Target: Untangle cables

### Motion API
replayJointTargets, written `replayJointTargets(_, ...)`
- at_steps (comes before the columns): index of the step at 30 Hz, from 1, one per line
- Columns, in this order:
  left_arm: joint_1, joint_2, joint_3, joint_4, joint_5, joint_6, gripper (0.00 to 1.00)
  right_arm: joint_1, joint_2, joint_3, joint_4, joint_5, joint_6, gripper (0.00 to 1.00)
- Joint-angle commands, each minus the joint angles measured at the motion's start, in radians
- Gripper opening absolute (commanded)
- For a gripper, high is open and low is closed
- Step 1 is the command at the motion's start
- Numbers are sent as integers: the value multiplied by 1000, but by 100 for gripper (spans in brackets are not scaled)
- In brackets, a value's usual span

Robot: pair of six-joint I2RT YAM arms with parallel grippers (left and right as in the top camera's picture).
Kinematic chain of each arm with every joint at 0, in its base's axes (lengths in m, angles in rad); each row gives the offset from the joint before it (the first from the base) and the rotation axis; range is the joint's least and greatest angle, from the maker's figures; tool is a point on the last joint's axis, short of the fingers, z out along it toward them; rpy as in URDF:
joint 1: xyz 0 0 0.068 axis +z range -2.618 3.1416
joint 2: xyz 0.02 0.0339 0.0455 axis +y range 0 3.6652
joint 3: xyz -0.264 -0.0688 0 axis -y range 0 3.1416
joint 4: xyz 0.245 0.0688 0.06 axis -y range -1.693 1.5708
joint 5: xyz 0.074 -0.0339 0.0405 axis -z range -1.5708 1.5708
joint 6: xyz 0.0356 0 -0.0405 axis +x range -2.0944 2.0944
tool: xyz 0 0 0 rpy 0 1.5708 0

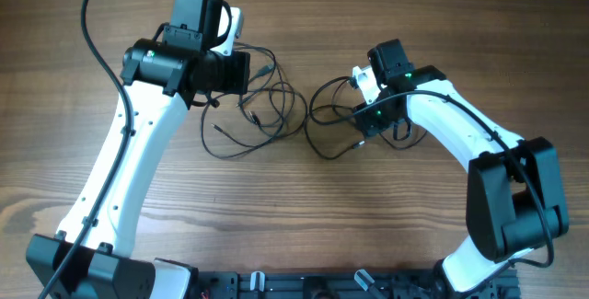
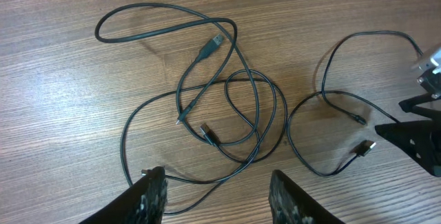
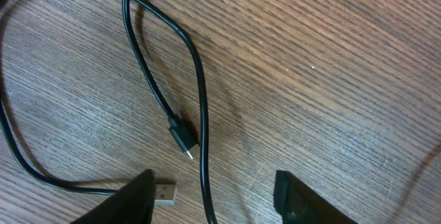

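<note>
Black cables (image 2: 207,133) tangled left | left gripper (image 2: 217,193) open, empty | right gripper (image 3: 213,196) open over right cable (image 3: 204,127) | pinch low, pull rightward slowly

Tangled cables (image 2: 213,43) on the table (image 1: 304,216) by the left gripper (image 2: 217,182); another cable (image 3: 202,100) rightward, beneath the right gripper (image 3: 213,189)

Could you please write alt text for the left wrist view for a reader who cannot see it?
Thin black cables lie in a loose tangle of overlapping loops on a wooden table, with another looped cable beside it on the right. The left gripper is open at the bottom edge, holding nothing.
</note>
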Motion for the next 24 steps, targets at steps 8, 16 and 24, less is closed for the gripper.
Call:
replayJointTargets(8,3,-23,18,-8,-10,12,50,-2,48,-7,-5,5,-13,50)
replayJointTargets(16,3,-23,18,-8,-10,13,50,-2,52,-11,34,8,-2,54)
replayJointTargets(24,3,-23,18,-11,-10,13,50,-5,68,-42,37,8,14,5)
